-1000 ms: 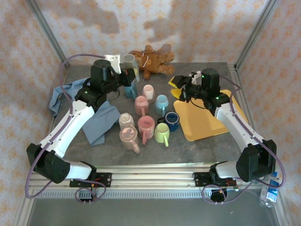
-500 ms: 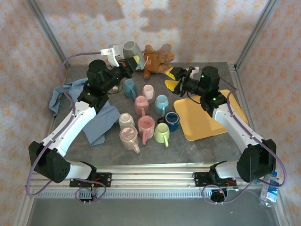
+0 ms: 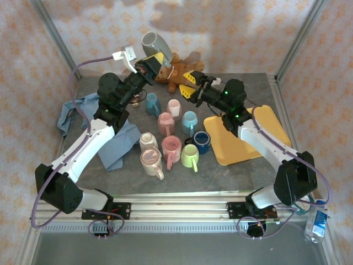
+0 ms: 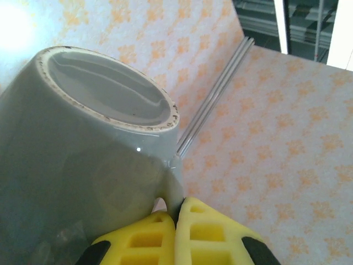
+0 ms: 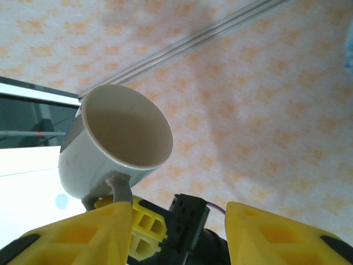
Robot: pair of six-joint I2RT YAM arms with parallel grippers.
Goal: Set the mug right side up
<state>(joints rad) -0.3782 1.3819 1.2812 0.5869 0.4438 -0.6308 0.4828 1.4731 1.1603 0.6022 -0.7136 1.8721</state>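
Grey mug point(image 3: 153, 44), pinched by its handle in the closed left gripper point(image 3: 156, 61), hangs tilted above the table's far side, and the empty, half-open right gripper point(image 3: 190, 84) just right of it probably must take it to finish the flip.

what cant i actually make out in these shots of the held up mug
- Left wrist view: grey mug shows its base; mouth faces away, handle mostly hidden in the left hand.
- Top view: teddy bear partly behind the left hand; bottle label too small to read.
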